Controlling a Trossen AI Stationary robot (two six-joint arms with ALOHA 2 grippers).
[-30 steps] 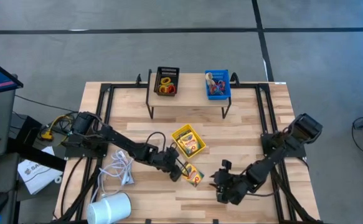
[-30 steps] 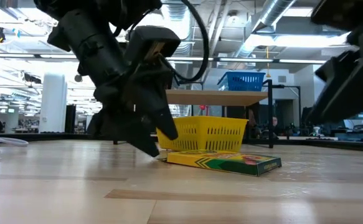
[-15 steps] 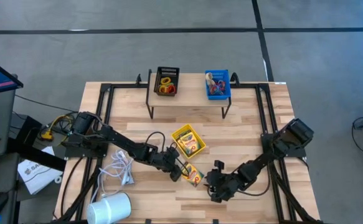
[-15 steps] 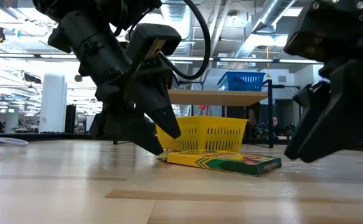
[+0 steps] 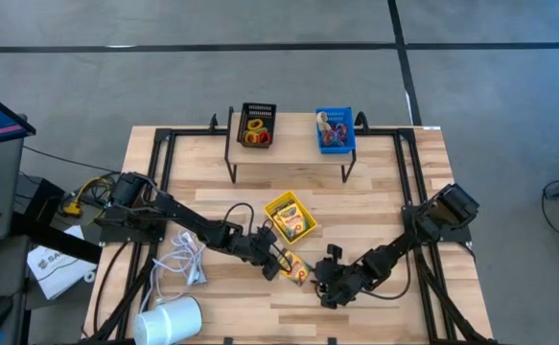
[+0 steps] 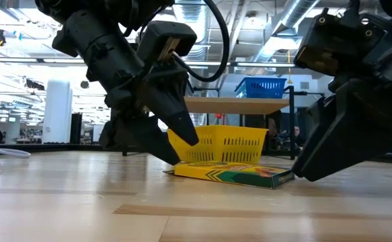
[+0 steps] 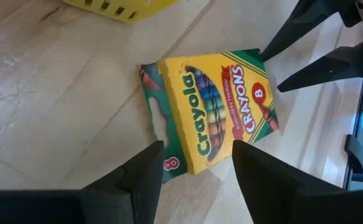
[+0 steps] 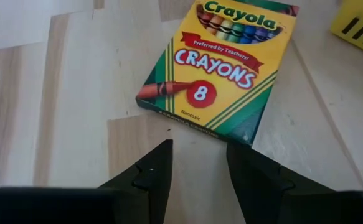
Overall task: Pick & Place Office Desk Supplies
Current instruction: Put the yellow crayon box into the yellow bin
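Low down, both open grippers, left gripper [image 7: 193, 163] and right gripper [image 8: 197, 163], flank the crayon box [image 5: 295, 267].

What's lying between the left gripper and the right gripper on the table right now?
A flat crayon box lies between the left gripper and the right gripper, one at each end; the low view shows this best.

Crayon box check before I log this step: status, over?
Left gripper open at one end of flat yellow-and-green crayon box. Right gripper open at the other end. Nothing between.
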